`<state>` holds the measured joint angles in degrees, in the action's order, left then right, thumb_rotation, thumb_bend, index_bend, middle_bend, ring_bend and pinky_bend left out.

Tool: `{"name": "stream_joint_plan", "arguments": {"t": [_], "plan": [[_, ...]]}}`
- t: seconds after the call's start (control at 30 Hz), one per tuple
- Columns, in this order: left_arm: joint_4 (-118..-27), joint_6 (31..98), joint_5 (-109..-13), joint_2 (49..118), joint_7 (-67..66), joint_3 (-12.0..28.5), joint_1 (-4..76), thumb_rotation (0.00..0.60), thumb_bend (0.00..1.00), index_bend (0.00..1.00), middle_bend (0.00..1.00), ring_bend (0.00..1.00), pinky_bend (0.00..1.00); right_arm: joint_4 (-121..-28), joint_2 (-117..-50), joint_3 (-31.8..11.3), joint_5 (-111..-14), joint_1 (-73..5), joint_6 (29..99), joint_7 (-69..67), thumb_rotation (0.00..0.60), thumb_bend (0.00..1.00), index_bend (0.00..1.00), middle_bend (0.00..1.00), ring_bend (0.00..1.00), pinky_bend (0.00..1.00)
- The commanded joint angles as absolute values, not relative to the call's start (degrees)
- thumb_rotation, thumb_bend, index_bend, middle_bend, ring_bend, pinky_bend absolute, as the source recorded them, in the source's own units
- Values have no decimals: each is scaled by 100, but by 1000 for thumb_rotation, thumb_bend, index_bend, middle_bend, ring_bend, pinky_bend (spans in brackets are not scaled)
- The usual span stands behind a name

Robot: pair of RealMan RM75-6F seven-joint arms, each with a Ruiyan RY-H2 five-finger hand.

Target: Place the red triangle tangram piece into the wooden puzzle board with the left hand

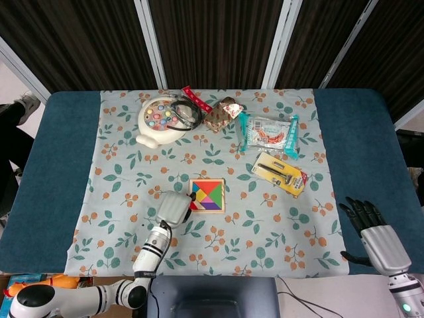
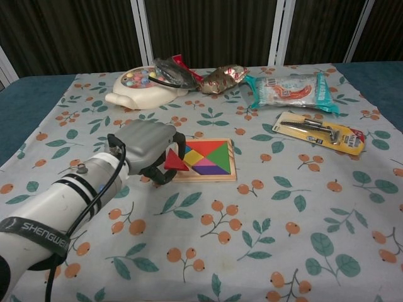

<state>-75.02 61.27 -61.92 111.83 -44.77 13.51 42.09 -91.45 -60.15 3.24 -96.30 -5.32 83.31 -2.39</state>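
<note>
My left hand [image 2: 150,150] [image 1: 174,207] grips the red triangle piece [image 2: 175,160] in its fingertips. The triangle hangs over the left edge of the wooden puzzle board [image 2: 221,174] [image 1: 207,210]. In the head view the hand hides most of the triangle. The board lies at the middle of the cloth, with several coloured pieces set in it. My right hand [image 1: 376,232] hovers over the table's near right corner, fingers spread, holding nothing; only the head view shows it.
At the back lie a white toy [image 2: 141,88] with cables, a foil pack [image 2: 221,77] and a snack bag [image 2: 291,90]. A carded tool pack [image 2: 320,133] lies right of the board. The floral cloth [image 2: 252,239] covers the table.
</note>
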Motion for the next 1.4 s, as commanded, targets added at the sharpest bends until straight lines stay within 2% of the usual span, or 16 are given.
{"name": "stream_joint_plan", "arguments": {"t": [0.03, 1.03, 1.4], "plan": [[-7513, 6152, -6139, 11212, -4529, 1355, 4245, 600, 389, 680, 1000, 1000, 1000, -9142, -6014, 327, -9636, -524, 8344, -239, 600, 150, 0, 0, 0, 0], [-7004, 6131, -5641, 11699, -4846, 1436, 4651, 600, 390, 645, 1000, 1000, 1000, -9086, -5945, 337, -9667, -458, 8487, -444, 600, 150, 0, 0, 0, 0], [-7045, 6182, -5491, 11681, -4966, 1456, 4701, 600, 399, 545, 1000, 1000, 1000, -9083, -5935, 334, -9660, -454, 8483, -462, 600, 151, 0, 0, 0, 0]]}}
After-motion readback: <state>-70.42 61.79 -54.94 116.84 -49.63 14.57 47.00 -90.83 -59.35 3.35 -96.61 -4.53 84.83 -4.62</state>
